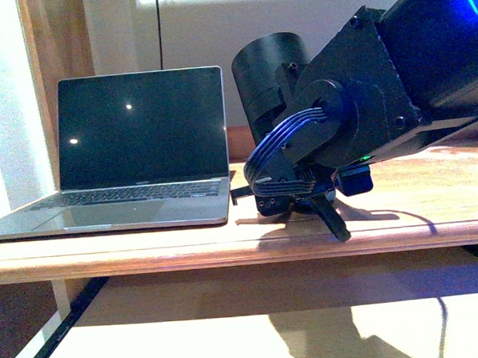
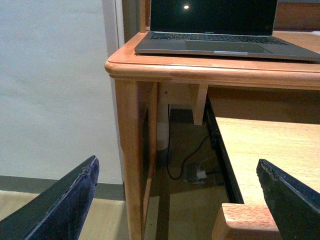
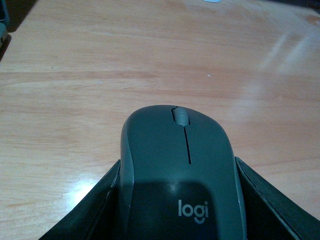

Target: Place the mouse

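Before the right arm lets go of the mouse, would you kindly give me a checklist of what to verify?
1. Grip: the mouse sits between the fingers of the right gripper, flanked on both sides: ok.
2. The mouse is touching the desk top: cannot tell.
3. The wood right around the mouse is free of objects: ok.
4. The right gripper is apart from the laptop, beside it with a gap: ok.
5. The left gripper is open and holding nothing: ok.
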Controlling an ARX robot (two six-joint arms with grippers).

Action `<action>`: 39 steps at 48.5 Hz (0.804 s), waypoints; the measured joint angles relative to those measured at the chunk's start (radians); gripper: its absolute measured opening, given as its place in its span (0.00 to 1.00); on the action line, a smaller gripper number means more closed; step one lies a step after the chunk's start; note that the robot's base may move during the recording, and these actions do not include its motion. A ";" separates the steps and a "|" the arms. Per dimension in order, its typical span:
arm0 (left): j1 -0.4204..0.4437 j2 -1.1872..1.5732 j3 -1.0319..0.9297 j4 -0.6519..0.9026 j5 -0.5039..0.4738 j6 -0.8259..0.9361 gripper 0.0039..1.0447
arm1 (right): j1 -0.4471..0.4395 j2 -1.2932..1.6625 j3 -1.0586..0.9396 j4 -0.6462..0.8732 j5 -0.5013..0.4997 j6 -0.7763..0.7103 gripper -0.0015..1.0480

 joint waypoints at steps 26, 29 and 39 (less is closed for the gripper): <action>0.000 0.000 0.000 0.000 0.000 0.000 0.93 | -0.034 -0.020 -0.024 0.029 -0.106 -0.007 0.93; 0.000 0.000 0.000 0.000 0.000 0.000 0.93 | -0.052 -0.066 -0.067 0.047 -0.150 -0.010 0.93; 0.000 0.000 0.000 0.000 0.000 0.000 0.93 | -0.188 -0.385 -0.308 0.094 -0.442 -0.051 0.93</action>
